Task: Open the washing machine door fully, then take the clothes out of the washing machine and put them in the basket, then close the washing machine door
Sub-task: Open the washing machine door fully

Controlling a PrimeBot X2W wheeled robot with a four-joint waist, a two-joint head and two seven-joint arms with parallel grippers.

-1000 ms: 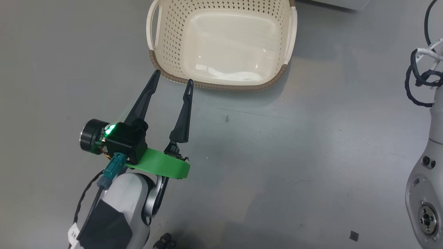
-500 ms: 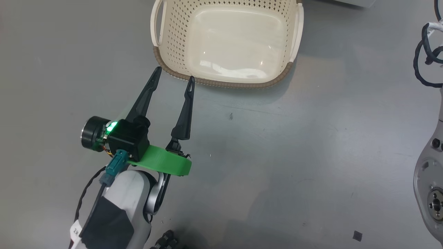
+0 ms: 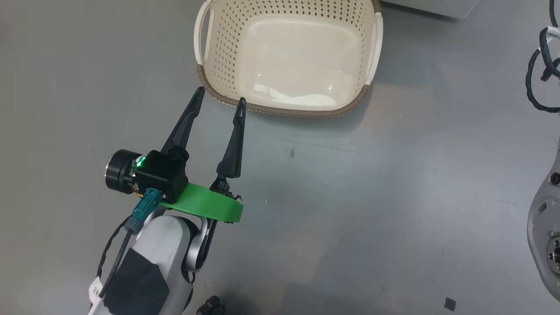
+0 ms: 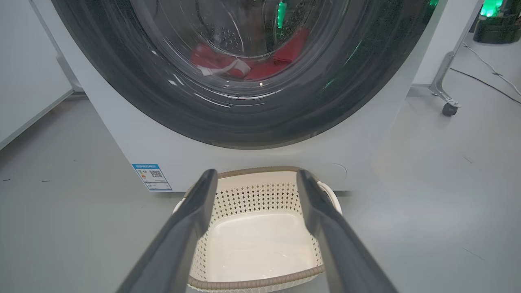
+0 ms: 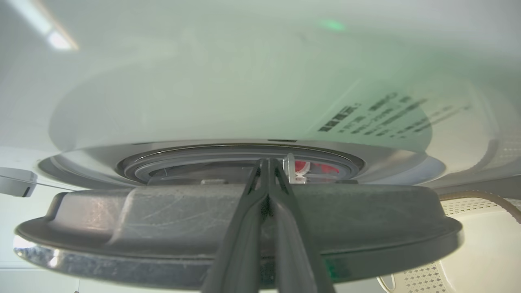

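Note:
The cream basket stands empty on the grey floor, in front of the white washing machine. My left gripper is open, with nothing between its fingers and its tips just short of the basket's near left rim. Through the glass of the washing machine door the red clothes lie in the drum. In the right wrist view my right gripper is shut with nothing in it. Its fingers lie across the grey inner rim of the door, which stands ajar. Beyond that gap the red clothes show.
A pale joint of my right arm and its black cables hang at the right edge. A blue sticker marks the machine's lower left front. A wheeled stand leg stands to the machine's right. Open grey floor surrounds the basket.
The head view has shifted, so the basket sits a little lower and to the right in it. My left gripper stays open in the same pose. More of the right arm has left the picture.

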